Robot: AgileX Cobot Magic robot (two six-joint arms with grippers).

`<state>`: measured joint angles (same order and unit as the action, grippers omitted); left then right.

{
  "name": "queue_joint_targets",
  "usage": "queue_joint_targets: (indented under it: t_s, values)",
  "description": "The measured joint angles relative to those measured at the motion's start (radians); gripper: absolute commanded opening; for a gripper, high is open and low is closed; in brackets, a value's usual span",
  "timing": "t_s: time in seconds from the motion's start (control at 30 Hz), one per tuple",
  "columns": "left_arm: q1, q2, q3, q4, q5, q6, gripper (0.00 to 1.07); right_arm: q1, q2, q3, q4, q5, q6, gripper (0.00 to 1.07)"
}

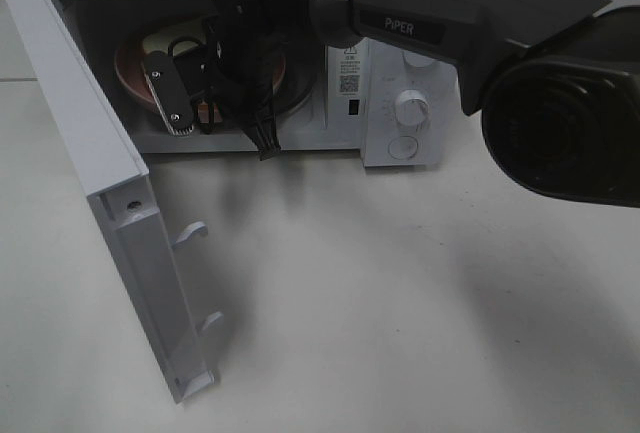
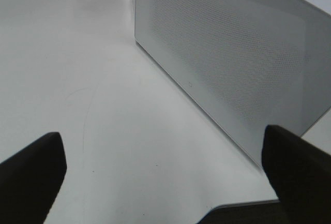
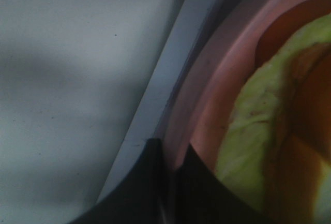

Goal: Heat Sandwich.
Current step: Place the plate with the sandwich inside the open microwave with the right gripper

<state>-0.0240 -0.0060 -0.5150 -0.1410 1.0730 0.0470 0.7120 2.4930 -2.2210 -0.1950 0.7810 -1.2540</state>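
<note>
The right gripper (image 3: 168, 157) is seen pinched narrowly on the rim of the pink plate (image 3: 207, 94) inside the microwave (image 1: 400, 103), the sandwich (image 3: 248, 131) lying just beyond its fingertips, while the left gripper (image 2: 163, 171) is spread wide, empty, before the door (image 2: 232, 53).

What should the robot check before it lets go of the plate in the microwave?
1. Is the microwave door wide open? Ok.
2. Is the right gripper shut on the rim of the pink plate? Ok.
3. Is the sandwich lying on the plate? Ok.
4. Is the plate resting flat inside? Cannot tell, because the right arm hides it.
5. Is the left gripper open, empty and outside the door? Ok.
6. Is the doorway free for closing? Not ok, because the right arm reaches through it.
</note>
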Motion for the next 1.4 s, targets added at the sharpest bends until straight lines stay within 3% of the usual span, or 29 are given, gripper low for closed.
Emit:
queue_joint_targets:
  t_s: [0.2,0.33,0.6,0.83,1.03,1.4]
  values:
    - [0.000,0.000,0.000,0.000,0.000,0.000,0.97,0.000,0.014,-0.022,-0.024,-0.007,0.059,0.05]
    - [0.000,0.000,0.000,0.000,0.000,0.000,0.97,0.000,0.015,-0.023,-0.023,-0.021,0.074,0.14]
    - [0.000,0.000,0.000,0.000,0.000,0.000,0.97,0.000,0.015,-0.028,-0.042,-0.028,0.122,0.46]
    - [0.000,0.000,0.000,0.000,0.000,0.000,0.97,0.000,0.013,0.002,-0.042,-0.022,0.161,0.60]
    - [0.000,0.000,0.000,0.000,0.000,0.000,0.97,0.000,-0.039,0.102,-0.040,-0.097,0.210,0.77]
    - [0.000,0.000,0.000,0.000,0.000,0.000,0.97,0.000,-0.151,0.276,-0.028,-0.199,0.264,0.79]
